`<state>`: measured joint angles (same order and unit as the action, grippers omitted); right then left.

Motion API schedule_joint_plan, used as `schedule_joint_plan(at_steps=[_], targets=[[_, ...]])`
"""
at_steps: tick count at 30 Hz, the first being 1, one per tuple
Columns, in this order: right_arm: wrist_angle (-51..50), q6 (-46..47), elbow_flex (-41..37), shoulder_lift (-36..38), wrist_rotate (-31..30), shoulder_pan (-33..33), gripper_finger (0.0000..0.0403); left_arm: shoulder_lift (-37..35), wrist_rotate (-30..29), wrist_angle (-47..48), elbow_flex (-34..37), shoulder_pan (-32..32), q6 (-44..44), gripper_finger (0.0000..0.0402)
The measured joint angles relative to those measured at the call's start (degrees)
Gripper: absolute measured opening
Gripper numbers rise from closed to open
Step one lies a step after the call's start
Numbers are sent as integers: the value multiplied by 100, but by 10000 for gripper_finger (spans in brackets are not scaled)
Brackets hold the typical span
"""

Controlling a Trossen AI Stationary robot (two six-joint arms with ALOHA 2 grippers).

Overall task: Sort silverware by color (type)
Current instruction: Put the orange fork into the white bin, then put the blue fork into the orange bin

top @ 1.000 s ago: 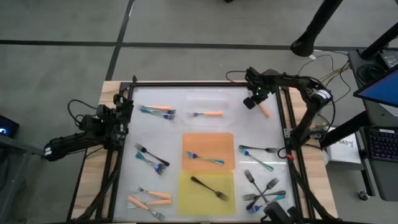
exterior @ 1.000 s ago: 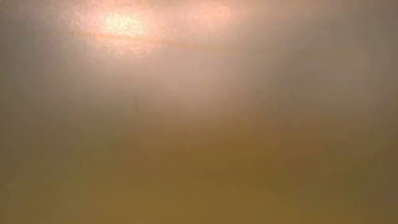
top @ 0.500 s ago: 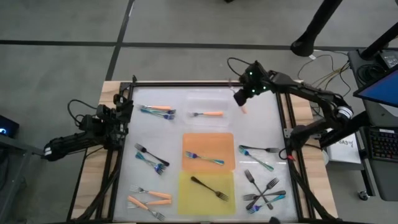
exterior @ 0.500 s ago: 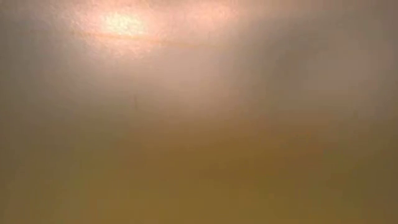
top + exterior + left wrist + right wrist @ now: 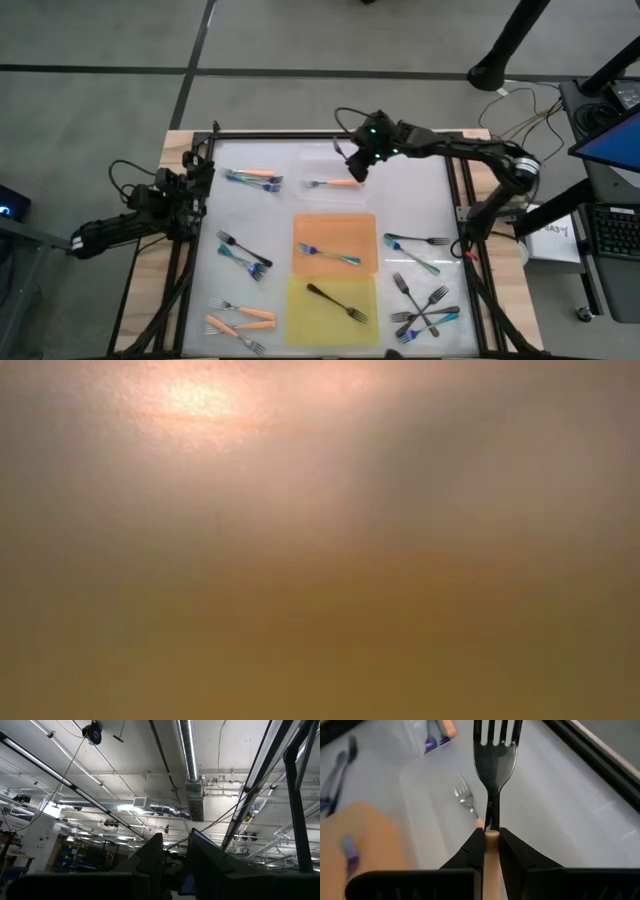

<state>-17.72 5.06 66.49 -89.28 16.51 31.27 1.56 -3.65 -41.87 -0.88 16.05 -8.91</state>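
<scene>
My right gripper (image 5: pixel 355 168) (image 5: pixel 491 832) hovers over the clear tray (image 5: pixel 322 160) at the table's far middle, shut on an orange-handled fork (image 5: pixel 495 750). One orange-handled fork (image 5: pixel 335 183) (image 5: pixel 465 797) lies flat in that tray. A teal fork (image 5: pixel 328 254) lies on the orange tray (image 5: pixel 308 226). A black fork (image 5: pixel 335 303) lies on the yellow tray (image 5: pixel 300 322). My left gripper (image 5: pixel 192 185) (image 5: pixel 175 852) rests at the table's left edge, pointing upward, a narrow gap between its fingers and nothing in it. The low view shows only blur. My right gripper pinches the orange handle (image 5: pixel 491 839) between its two fingers, just behind where the metal neck begins. The fork lies along the fingers, its tines (image 5: pixel 496 732) sticking out past the fingertips. The fingers slant down from the table's right. The fork is lifted clear above the clear tray.
Loose forks lie on the white mat: an orange and two teal ones (image 5: pixel 255 177) far left, black and teal ones (image 5: pixel 245 255) mid-left, orange ones (image 5: pixel 240 318) near left, teal and black ones (image 5: pixel 415 250) and a crossed heap (image 5: pixel 425 310) on the right. A black frame (image 5: pixel 455 200) borders the mat.
My right gripper has carried the orange-handled fork from the far right edge toward the table's left, rising and tipping up from pointing down to a slant, and now stands over the clear tray. It has stayed shut on the fork.
</scene>
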Motion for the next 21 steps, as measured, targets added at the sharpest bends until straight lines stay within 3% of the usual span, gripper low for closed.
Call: schedule_joint_plan(at_steps=[4,11,16,21], targets=[[-304,-44,625,-573,6,-2,31,0,-1,0,1,1,0,75],[-2404,-264,1792,-1221,2,-41,94,2,-1,0,-1,2,0,75],[-3364,-189,2131,-1248,15,-206,124,0,0,-1,-1,2,0,75],[-4390,105,2040,-919,17,-675,130,0,-1,-2,-1,2,0,75]])
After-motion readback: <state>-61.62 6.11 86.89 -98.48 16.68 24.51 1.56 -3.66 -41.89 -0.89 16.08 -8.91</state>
